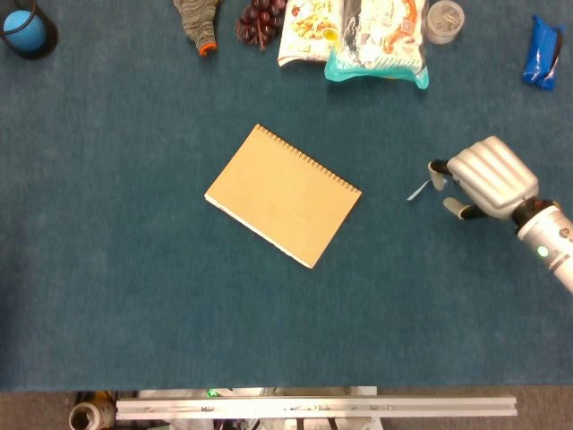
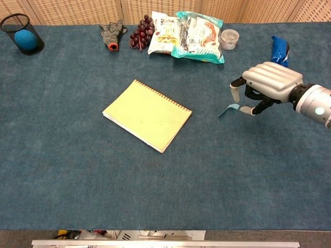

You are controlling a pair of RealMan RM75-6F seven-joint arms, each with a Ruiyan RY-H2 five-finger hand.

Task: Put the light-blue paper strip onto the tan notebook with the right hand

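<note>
The dark teal felt-covered worktop (image 2: 77,170) fills both views, and the largest thing on it is the tan spiral-bound notebook (image 1: 283,194), lying closed and turned at an angle just left of the frame's centre, with nothing on its cover. To the right of centre, the silver ribbed right hand (image 1: 479,182) on its grey forearm reaches in from the right edge, its fingers apart and curved downward, holding nothing; its pale fingertips (image 2: 236,93) hang just above and beside the small light-blue paper strip (image 2: 228,109), which lies on the cloth well apart from the notebook, one end curled up slightly. Whether a fingertip is already touching the strip cannot be told from either view. The left hand is not in view. The step in hand looks to be the reach: the hand is lined up at the strip's right end, but no pinch has been made. The next move likely calls for a careful lowering and a fine thumb-and-finger pinch on the raised end, since so thin a strip may slide on the felt, then a carry leftward to the notebook cover.
</note>
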